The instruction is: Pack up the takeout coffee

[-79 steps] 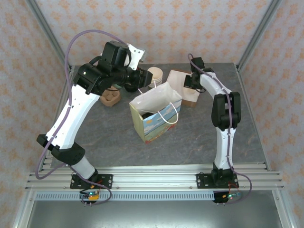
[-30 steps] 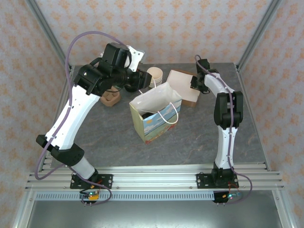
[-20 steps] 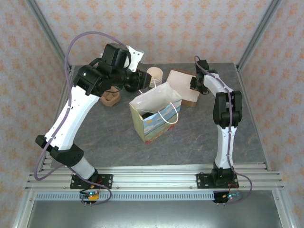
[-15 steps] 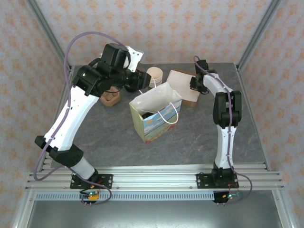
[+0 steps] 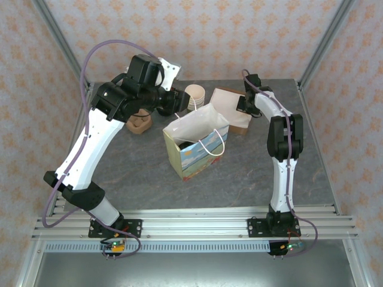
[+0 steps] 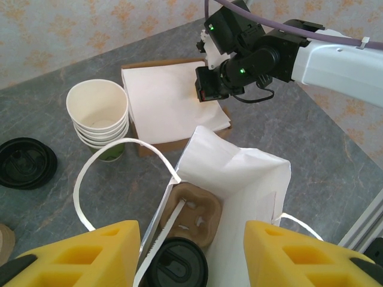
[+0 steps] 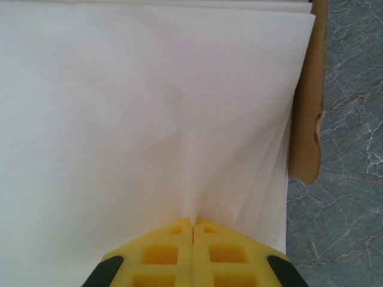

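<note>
"Right wrist view first: what is new at the right gripper (image 7: 192, 224)?" the desk asks.

"Its yellow fingers (image 7: 173, 230), parted a few seconds ago, have come together on the near edge of the top napkin (image 7: 149, 107), and the sheet puckers at the pinch. Just to their right runs the brown tray (image 7: 304, 119), then the grey table (image 7: 347, 149)."

"And the coffee?"

"Left wrist view looks down the mouth of the bag (image 6: 239, 179). The coffee (image 6: 178, 270), black lid up, sits inside, directly below the left gripper (image 6: 188, 230) and touching a pulp carrier (image 6: 194, 218). Whether it is seated in the carrier I cannot tell. That gripper's fingers stand apart with nothing clamped between them. A handle (image 6: 143, 145) loops out to its left. Farther off on that side stand the stacked cups (image 6: 99, 113). Straight ahead is the right gripper on the napkins."

"What does that mean for the job?"

"On this evidence the drink is already packed and the napkin looks like the add-on. The lift will need to peel off one sheet, not the stack. Top view adds the layout: the bag stands between the two arms, nearer than the tray."
</note>
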